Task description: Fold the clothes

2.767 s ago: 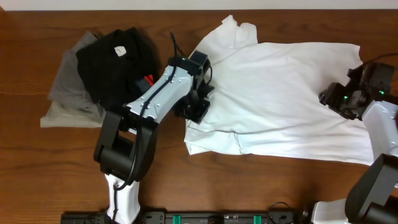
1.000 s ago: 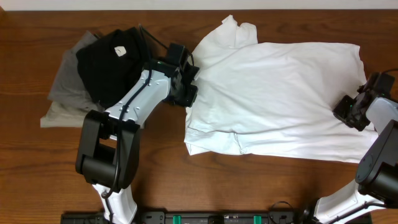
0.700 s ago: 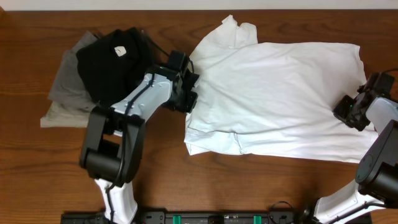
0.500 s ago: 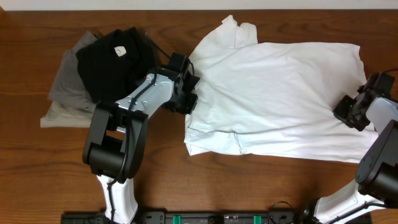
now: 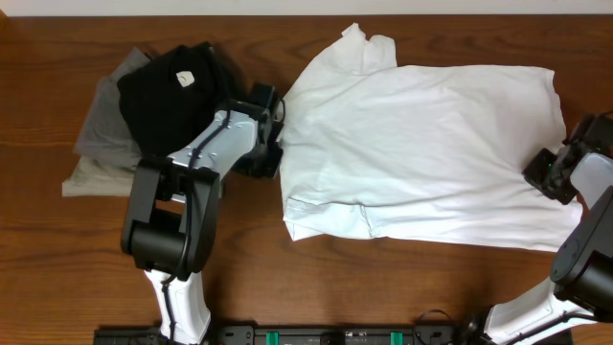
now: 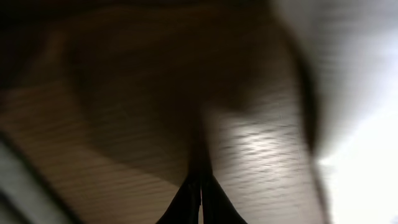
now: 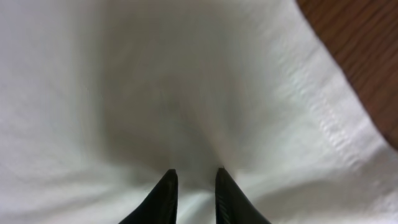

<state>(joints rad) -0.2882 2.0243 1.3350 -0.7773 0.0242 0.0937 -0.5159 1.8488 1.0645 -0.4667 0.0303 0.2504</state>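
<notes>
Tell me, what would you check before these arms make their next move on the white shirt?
1. T-shirt spread flat: not ok, its sleeve end is bunched.
2. Left tool holding cloth: not ok, it looks shut over bare table beside the T-shirt.
3. Right tool near the T-shirt's hem: ok.
4. Right tool gripping: cannot tell, jaws slightly apart on cloth.
5. Black garment clear of the T-shirt: ok.
</notes>
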